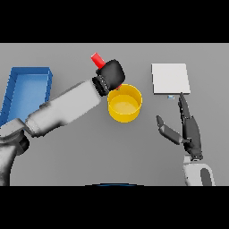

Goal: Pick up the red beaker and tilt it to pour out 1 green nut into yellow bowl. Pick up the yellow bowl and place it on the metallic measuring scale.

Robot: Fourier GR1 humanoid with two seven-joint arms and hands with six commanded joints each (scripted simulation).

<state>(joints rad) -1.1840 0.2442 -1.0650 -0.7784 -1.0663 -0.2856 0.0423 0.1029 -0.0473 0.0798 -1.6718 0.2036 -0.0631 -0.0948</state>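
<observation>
We see a grey tabletop (80, 152) with a blue bin (27, 89) at its left edge. A flat metallic measuring scale (170, 78) lies to the right, well apart from the bin. Between them sits the yellow bowl (125, 103); we cannot tell if anything lies inside. Our left hand (111, 74) hangs just above the bowl's far-left rim, fingers curled round the red beaker (96, 59), which tilts down toward the bowl. Our right hand (188, 127) rests near the scale, fingers straight and apart, holding nothing.
</observation>
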